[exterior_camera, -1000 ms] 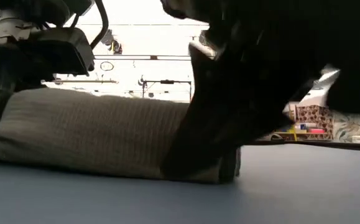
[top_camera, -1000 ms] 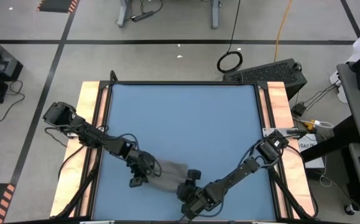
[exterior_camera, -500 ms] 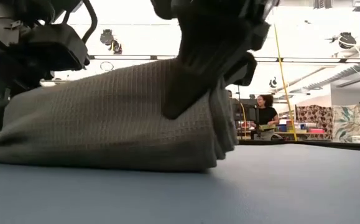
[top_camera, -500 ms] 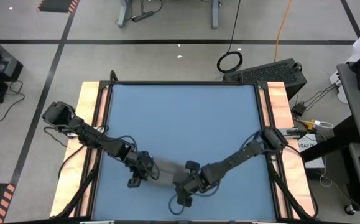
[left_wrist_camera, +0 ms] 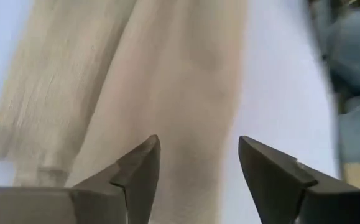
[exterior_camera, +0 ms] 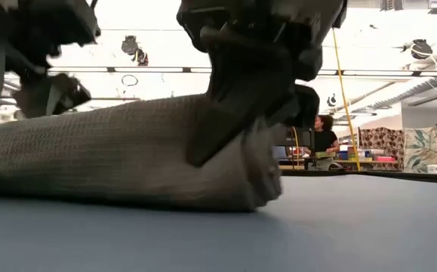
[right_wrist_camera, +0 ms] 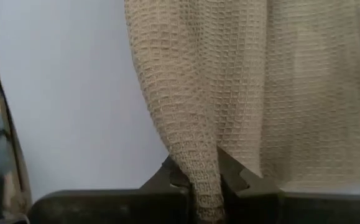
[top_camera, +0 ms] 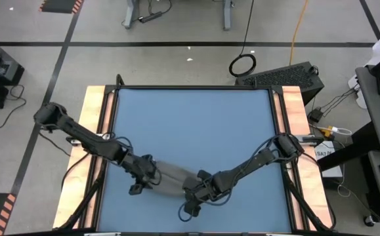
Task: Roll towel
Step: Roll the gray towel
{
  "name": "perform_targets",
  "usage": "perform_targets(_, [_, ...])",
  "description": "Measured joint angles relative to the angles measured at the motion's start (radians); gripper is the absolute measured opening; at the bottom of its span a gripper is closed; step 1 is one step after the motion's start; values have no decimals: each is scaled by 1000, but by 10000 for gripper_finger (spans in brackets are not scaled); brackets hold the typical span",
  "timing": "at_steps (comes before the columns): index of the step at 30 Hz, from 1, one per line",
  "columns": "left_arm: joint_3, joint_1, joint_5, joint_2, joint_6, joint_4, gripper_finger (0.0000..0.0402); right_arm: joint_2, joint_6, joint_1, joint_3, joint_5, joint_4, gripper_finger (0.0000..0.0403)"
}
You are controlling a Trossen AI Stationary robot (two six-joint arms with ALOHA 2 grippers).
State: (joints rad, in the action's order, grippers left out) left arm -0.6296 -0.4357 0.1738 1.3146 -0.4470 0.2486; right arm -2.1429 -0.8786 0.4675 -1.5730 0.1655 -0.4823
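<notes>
Towel rolling is the step in hand, and the grey waffle-weave cloth lies near the front edge of the blue table, bunched into a thick, loose roll stretched between the two claws. Starting on the left, the left gripper hovers over its end of the roll with fingers spread apart and nothing between them; the left wrist view shows cloth beyond the open tips, not in them. To do this well, I judge it should come down over the full thickness of that end before closing, so no layer slips out. Further right, the right gripper is pinched tight on a fold of the towel's edge, which the right wrist view shows squeezed between its fingers. In the low view this end of the roll looks lumpy where the cloth doubles under that claw. The right claw's grip should probably hold steady while the left takes hold, then both should turn together, keeping the ends level so the roll does not twist into a cone. A person sits in the room well behind the right claw.
</notes>
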Motion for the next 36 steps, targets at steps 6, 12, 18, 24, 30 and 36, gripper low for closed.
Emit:
perform_targets(6, [0,-48,-95,-151,0,-20,227,0,-61,12,81,19,151,10])
perform_targets(12, [-1,-238,-419,-155,100,-130,227,16,-94,9,87,16,165,9])
perform_targets(18, [-1,-365,-665,-17,198,-220,227,85,-38,-14,87,7,163,9])
perform_targets(24, [-1,-367,-801,114,202,-224,227,105,-18,-28,87,-47,120,9])
perform_targets(30, [-1,-351,-814,189,199,-261,227,105,-18,-40,87,-60,105,9])
perform_targets(36, [-2,-327,-835,274,225,-302,259,105,-7,-47,87,-61,107,9])
